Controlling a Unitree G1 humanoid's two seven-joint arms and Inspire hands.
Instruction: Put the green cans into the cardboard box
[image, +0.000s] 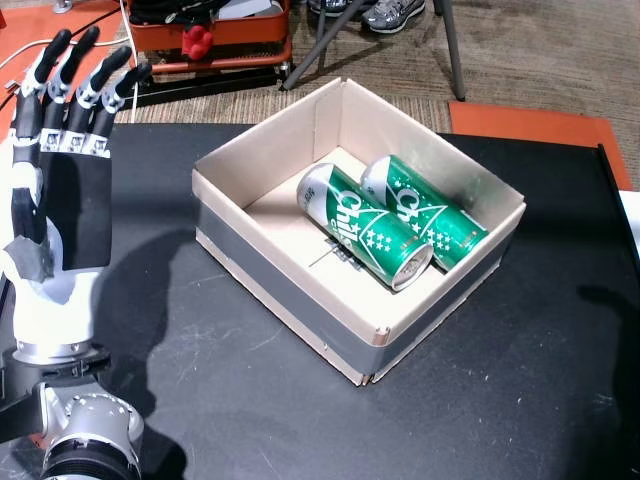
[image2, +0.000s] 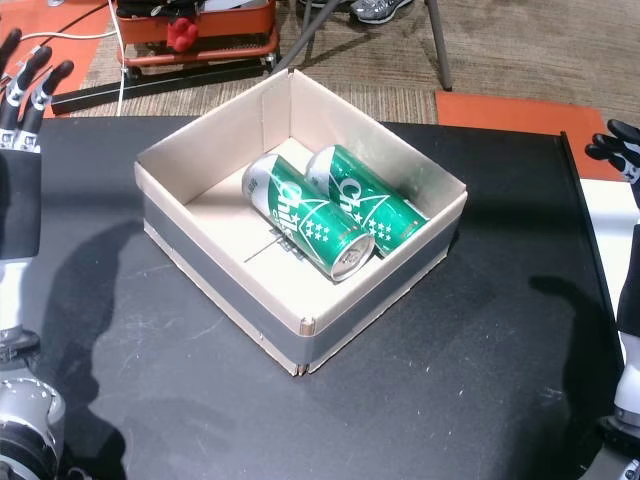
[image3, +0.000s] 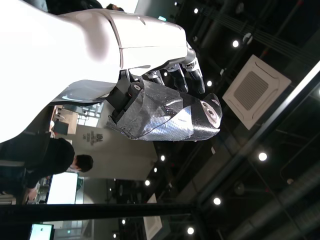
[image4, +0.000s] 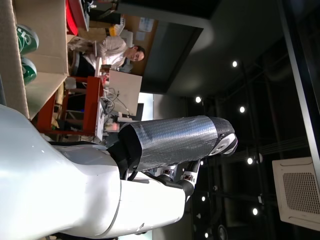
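Two green cans lie side by side on the floor of the cardboard box (image: 260, 270) (image2: 210, 290), which stands in the middle of the black table in both head views. One can (image: 362, 226) (image2: 305, 216) lies nearer me, the other can (image: 422, 210) (image2: 365, 198) just behind it. My left hand (image: 62, 170) (image3: 165, 112) is raised at the table's left, fingers spread upward, holding nothing. My right hand (image2: 622, 150) (image4: 175, 142) shows at the far right edge, well away from the box, with nothing in it. The box wall (image4: 15, 55) and both can ends appear in the right wrist view.
The black table (image: 200, 400) stretches around the box. Beyond its far edge stand a red cart (image: 210, 30) and chair legs on carpet. A white surface borders the table's right side (image2: 600, 215). People sit at desks in the wrist views' background.
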